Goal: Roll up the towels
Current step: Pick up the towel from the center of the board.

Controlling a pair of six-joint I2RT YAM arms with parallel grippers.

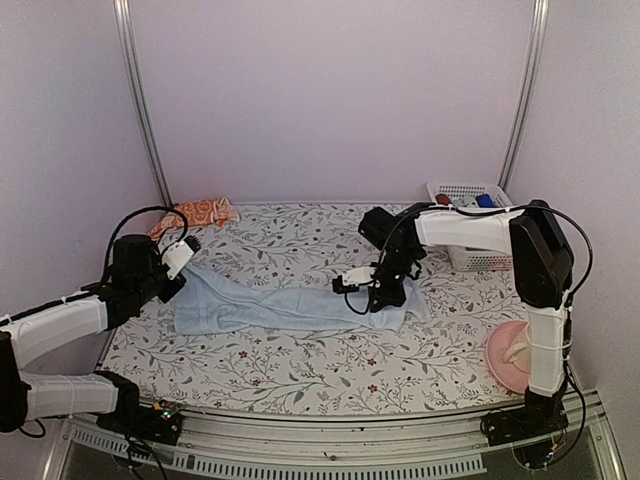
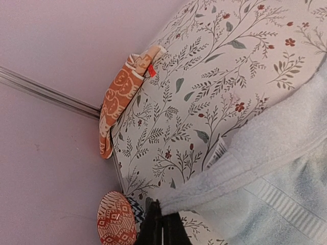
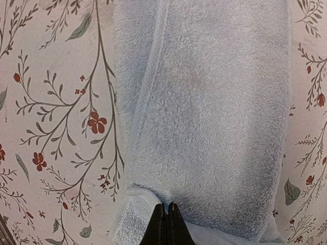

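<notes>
The light blue towel (image 1: 290, 305) lies stretched in a long band across the middle of the flowered table (image 1: 300, 370). My left gripper (image 1: 186, 268) is at the towel's left end, shut on a bunched corner of the light blue towel (image 2: 265, 168); its dark fingertips (image 2: 153, 224) meet on the edge. My right gripper (image 1: 385, 297) is pressed down at the right end. In the right wrist view my right gripper (image 3: 167, 217) is shut, and the light blue towel (image 3: 204, 102) puckers into a small fold at its tips. The orange-red printed towel (image 1: 195, 213) lies crumpled at the back left corner, also seen as the orange-red towel (image 2: 122, 97).
A white basket (image 1: 465, 195) with small items stands at the back right. A pink dish (image 1: 510, 355) sits by the right arm's base. A red patterned round thing (image 2: 116, 220) shows beyond the table's left edge. Metal frame posts (image 1: 140, 100) rise at the back.
</notes>
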